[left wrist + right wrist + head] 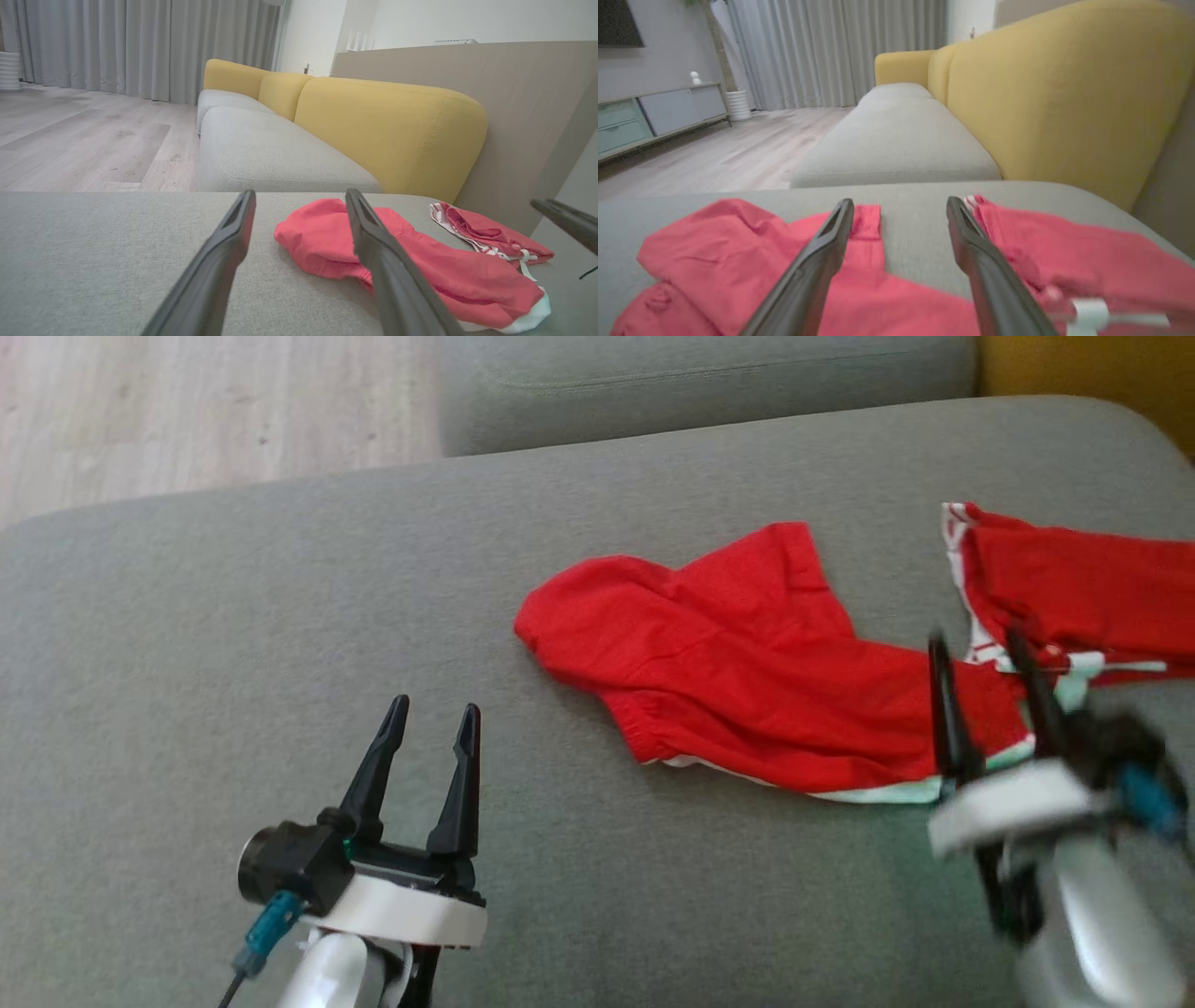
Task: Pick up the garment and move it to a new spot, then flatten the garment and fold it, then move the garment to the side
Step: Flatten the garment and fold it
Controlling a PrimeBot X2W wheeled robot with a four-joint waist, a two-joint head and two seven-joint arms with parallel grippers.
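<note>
garments (747, 681): two, red, on grey cushion (280, 616); left tool (436, 707), right tool (975, 639) both spread, empty.

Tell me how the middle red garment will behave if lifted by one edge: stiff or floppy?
Probably floppy: the red garment lies in soft folds, so it should drape from the grip point. It looks thin, so likely light. Pushed, it would probably bunch up rather than slide on the woven grey cushion.

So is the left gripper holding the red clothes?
No, the left gripper is open above bare cushion, apart from the clothes.
</note>
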